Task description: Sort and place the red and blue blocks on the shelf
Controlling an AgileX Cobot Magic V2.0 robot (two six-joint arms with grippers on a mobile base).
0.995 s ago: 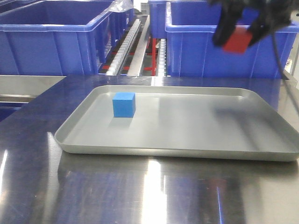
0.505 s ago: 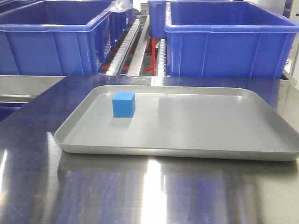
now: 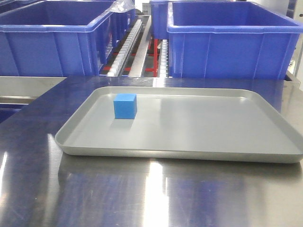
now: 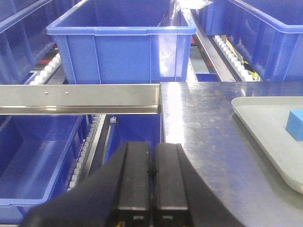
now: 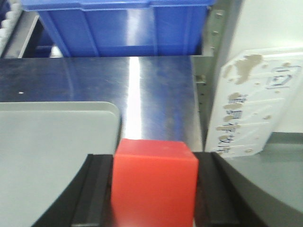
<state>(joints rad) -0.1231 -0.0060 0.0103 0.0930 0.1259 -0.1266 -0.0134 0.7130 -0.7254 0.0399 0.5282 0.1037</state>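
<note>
The blue block sits in the left part of the grey tray; it also shows at the right edge of the left wrist view. My right gripper is shut on the red block, held above the tray's corner and the steel tabletop. It is out of the front view. My left gripper is shut and empty, hovering left of the tabletop, in front of the shelf's steel front rail with two small screws. White roller rails run between the bins.
Large dark-blue bins stand on the rack behind the tray. Another bin lies on the lower level under the rail. A white labelled plate stands right of the tabletop.
Two seconds ago my right gripper with the red block was at the top right of the front view; it has since left that view. The blue block and tray have not moved.
</note>
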